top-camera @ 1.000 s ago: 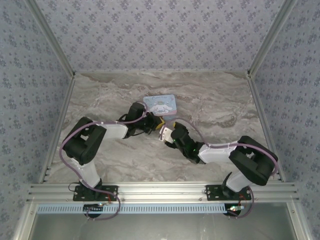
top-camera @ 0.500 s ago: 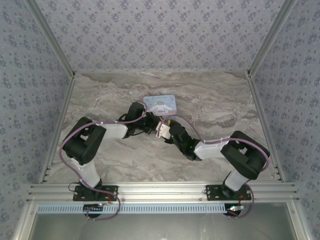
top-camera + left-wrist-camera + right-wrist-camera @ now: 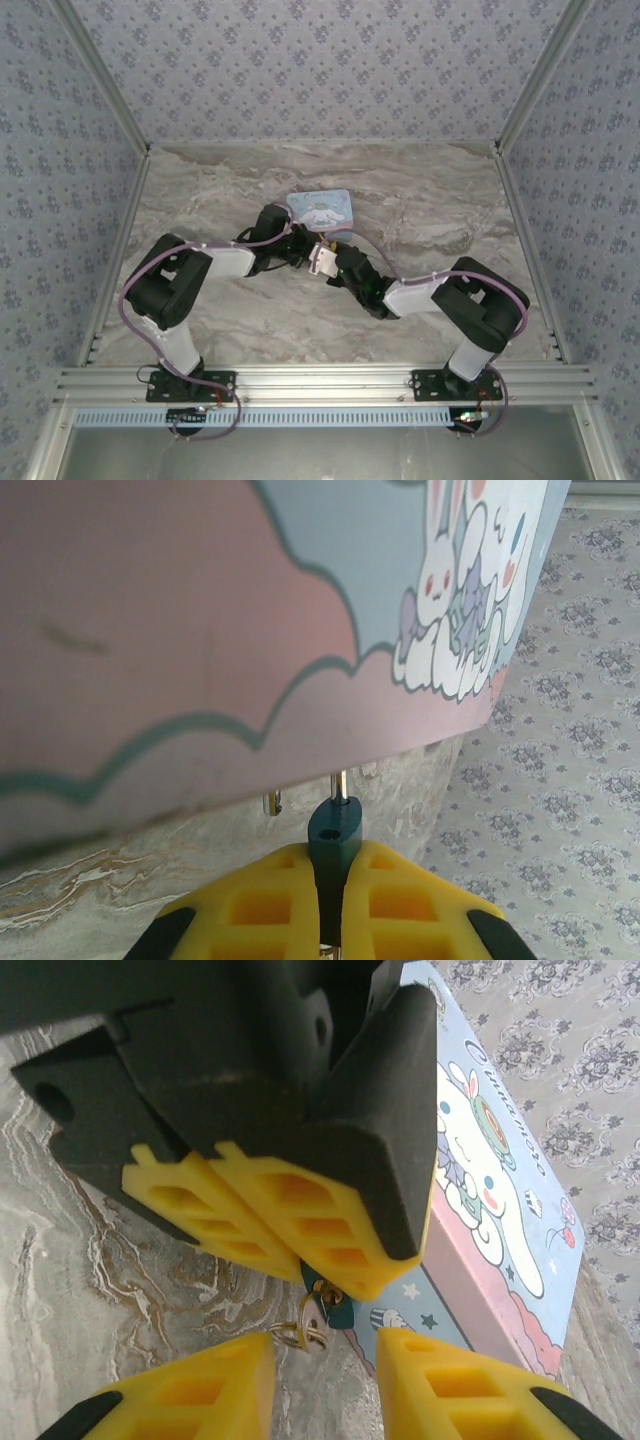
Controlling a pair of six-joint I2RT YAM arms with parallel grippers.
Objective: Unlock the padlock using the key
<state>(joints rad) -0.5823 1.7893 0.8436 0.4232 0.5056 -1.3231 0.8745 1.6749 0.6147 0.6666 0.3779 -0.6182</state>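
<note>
- From above, both arms reach in to the near edge of the tin (image 3: 322,209) on the table (image 3: 430,200). The left gripper (image 3: 303,250) and the right gripper (image 3: 324,260) sit nose to nose, just beside each other. My guess is that one is there to steady the lock while the other works the key.
- At the left wrist, the left gripper (image 3: 332,858) is clamped tight on the padlock (image 3: 332,832). It is a small dark blue body poking out between the yellow pads. Its thin shackle (image 3: 340,783) runs up to the lower edge of the tin. Held like that, the lock looks pinned so it can't swing or twist when something pushes on it.
- At the right wrist, the padlock (image 3: 328,1298) peeps out under the left gripper's tips, close against the side of the tin. A silvery key (image 3: 316,1312) on a brass-coloured key ring (image 3: 298,1335) hangs right at it. I can't tell whether the key already sits in the keyhole.
- The right gripper (image 3: 325,1355) has its jaws apart by a moderate gap, one finger on either side of the ring. It touches nothing and holds nothing. It looks lined up to pinch the key.
</note>
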